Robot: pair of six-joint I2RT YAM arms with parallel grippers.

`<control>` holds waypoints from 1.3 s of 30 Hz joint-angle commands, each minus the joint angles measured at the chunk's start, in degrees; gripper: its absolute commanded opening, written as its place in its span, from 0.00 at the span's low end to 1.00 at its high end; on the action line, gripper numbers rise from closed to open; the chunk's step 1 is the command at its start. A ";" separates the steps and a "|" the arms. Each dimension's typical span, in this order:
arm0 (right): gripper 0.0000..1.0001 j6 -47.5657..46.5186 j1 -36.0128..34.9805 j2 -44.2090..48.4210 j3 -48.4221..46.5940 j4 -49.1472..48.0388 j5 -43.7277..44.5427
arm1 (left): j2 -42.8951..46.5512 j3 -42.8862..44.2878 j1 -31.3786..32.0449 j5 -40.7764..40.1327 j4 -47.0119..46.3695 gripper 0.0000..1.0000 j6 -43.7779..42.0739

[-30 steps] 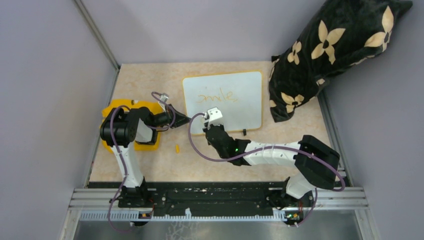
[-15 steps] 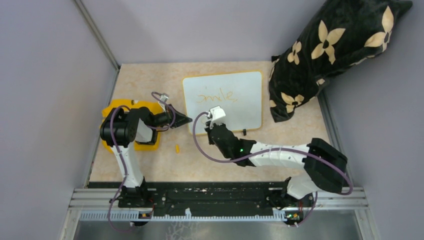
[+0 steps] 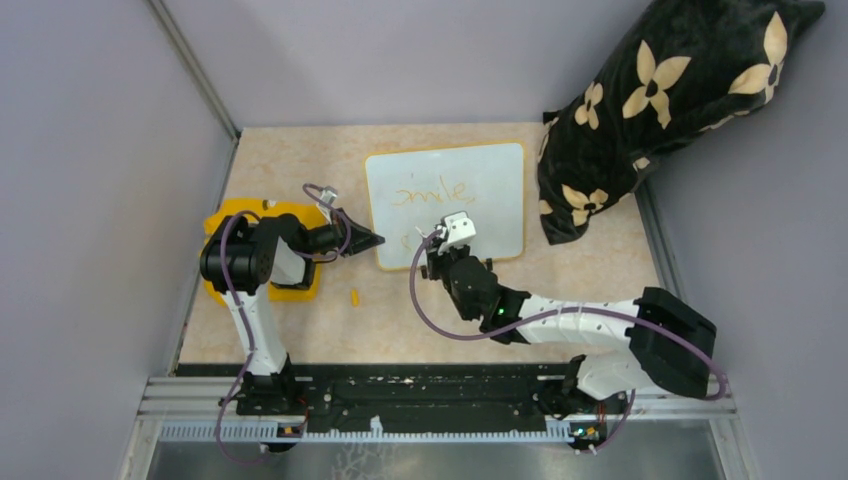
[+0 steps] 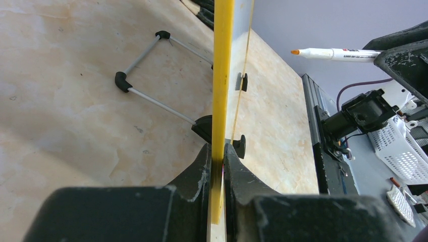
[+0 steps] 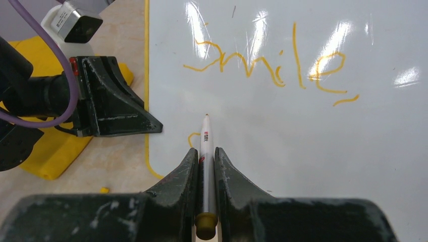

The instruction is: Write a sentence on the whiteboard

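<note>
The whiteboard stands propped up at mid-table, with the sentence's first word "smile" in orange on its upper half. One short orange stroke sits low on the left. My right gripper is in front of the board's lower part, shut on a white orange-tipped marker whose tip is just right of that stroke. My left gripper is shut on the whiteboard's yellow left rim.
A yellow cloth lies under my left arm. A small yellow cap rests on the table near the board's lower left corner. A black flowered pillow leans at the back right. Grey walls close in both sides.
My right arm has slid to the right along the board's lower part with the marker, uncovering a short orange stroke at the lower left. The left arm has not moved.
</note>
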State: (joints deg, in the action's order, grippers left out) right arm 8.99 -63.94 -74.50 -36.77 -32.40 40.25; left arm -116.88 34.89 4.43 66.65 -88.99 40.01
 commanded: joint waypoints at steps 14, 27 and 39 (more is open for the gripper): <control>0.00 -2.50 0.49 -6.25 -1.07 -9.90 1.07 | -0.62 0.74 0.14 -2.31 -4.79 0.00 -1.22; 0.00 -0.25 2.31 -8.13 -1.12 -8.80 0.42 | -0.71 0.82 0.14 -2.29 -4.71 0.00 -1.24; 0.00 1.55 2.42 -9.17 -0.34 -6.50 0.18 | -0.70 0.83 0.14 -2.28 -4.70 0.00 -1.23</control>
State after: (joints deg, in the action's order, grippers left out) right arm 8.82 -62.00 -83.15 -36.77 -38.63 40.49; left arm -116.88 34.89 4.43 66.65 -88.97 40.01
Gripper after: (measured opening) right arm 0.127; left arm 0.134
